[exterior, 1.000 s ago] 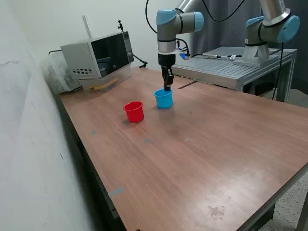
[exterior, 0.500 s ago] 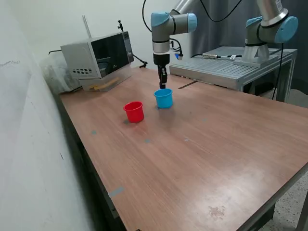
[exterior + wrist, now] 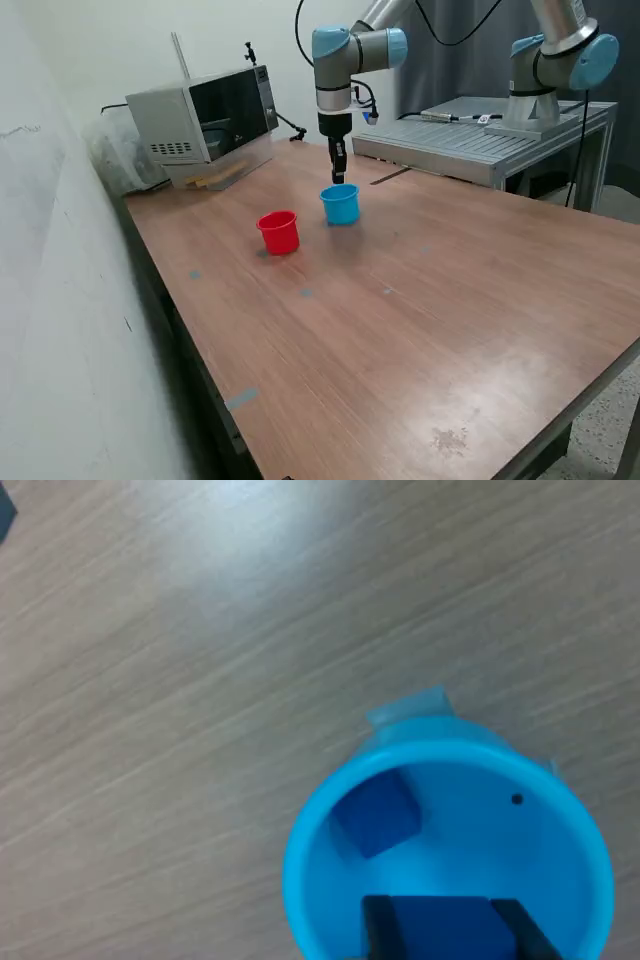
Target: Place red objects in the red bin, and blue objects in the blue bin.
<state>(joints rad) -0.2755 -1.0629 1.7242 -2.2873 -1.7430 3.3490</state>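
No legible text, labels, brand marks or numbers anywhere in either view; microwave (image 3: 205,120) front too blurred to read.

The exterior view is evenly and brightly lit, sharp across its middle. A broad pale sheen lies on the wooden table (image 3: 420,300) toward 4 o'clock, and the near wall at 9 o'clock is washed out. Soft, short shadows sit under the red cup (image 3: 279,232) and blue cup (image 3: 341,204). The wrist view is softer: the wood grain is smeared, a white glare patch sits at 12 o'clock, and the dark fingers (image 3: 380,930) at 6 o'clock are out of focus.
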